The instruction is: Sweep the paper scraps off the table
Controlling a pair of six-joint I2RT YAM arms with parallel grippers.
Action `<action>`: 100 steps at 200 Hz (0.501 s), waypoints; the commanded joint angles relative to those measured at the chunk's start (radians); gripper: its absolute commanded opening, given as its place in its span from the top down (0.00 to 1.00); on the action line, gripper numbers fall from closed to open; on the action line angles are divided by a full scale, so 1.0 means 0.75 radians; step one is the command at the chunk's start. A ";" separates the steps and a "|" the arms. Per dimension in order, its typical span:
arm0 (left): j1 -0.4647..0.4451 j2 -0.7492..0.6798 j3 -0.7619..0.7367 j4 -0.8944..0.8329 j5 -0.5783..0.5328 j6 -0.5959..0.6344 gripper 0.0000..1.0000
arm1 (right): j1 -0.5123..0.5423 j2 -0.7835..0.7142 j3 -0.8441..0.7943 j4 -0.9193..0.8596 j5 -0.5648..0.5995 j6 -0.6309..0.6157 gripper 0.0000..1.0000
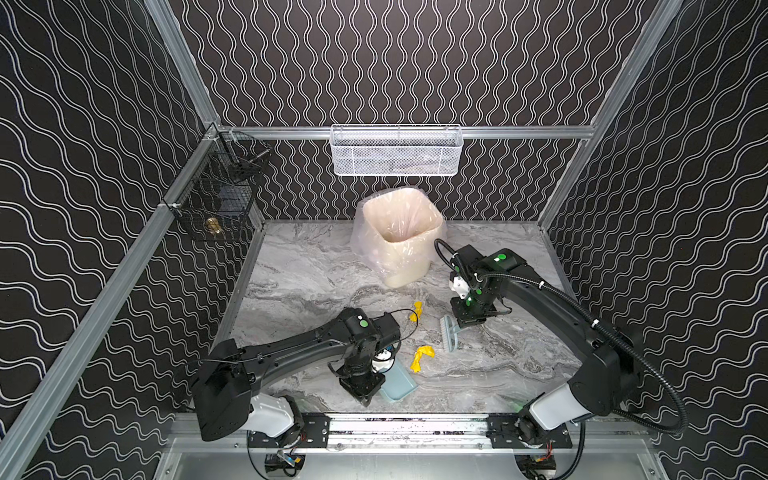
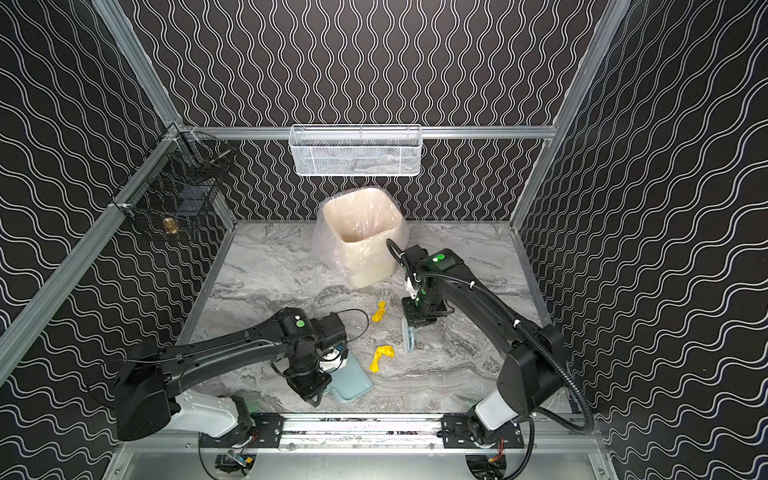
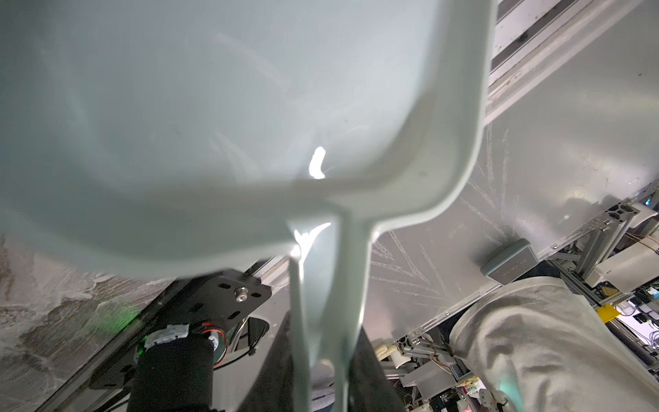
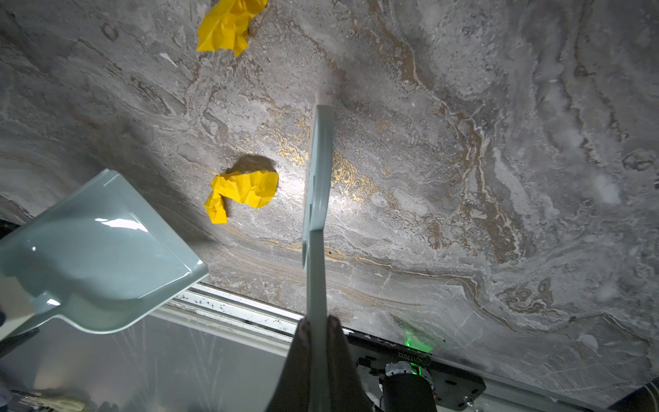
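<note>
**Top views:** The left gripper [image 1: 368, 390] is clamping the dustpan [image 1: 400, 384] handle. The right gripper [image 1: 463, 326] is clamping the brush [image 1: 450, 338] handle. The near paper scrap [image 1: 422, 358] is lying on the desk [image 1: 307, 282] just off the dustpan mouth. The far paper scrap [image 1: 416, 311] is lying well beyond it.

**Left wrist view:** The dustpan [image 3: 214, 125] is filling the frame, and lip contact with the desk cannot be told. Any gap is likely letting scraps slide underneath.

**Right wrist view:** The brush [image 4: 317, 178] is standing beyond the near paper scrap [image 4: 242, 192] from the dustpan [image 4: 100, 249]. A fast stroke is risking flicking it past the dustpan.
</note>
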 commanded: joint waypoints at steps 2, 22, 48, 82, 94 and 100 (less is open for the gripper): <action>-0.002 0.033 -0.017 0.063 0.020 -0.005 1.00 | 0.030 0.025 0.024 -0.050 0.039 -0.021 1.00; -0.002 0.056 -0.043 0.091 0.013 -0.003 1.00 | 0.054 0.045 0.042 -0.047 0.048 -0.025 1.00; -0.003 0.060 -0.051 0.118 -0.012 -0.013 1.00 | 0.088 0.082 0.069 -0.052 0.062 -0.029 1.00; -0.002 0.078 -0.055 0.138 -0.031 -0.011 1.00 | 0.162 0.106 0.059 -0.027 0.040 -0.012 1.00; -0.002 0.082 -0.061 0.147 -0.036 -0.010 1.00 | 0.194 0.112 0.055 -0.018 0.025 0.002 1.00; -0.002 0.085 -0.065 0.152 -0.037 -0.008 1.00 | 0.212 0.114 0.055 -0.013 0.018 0.010 1.00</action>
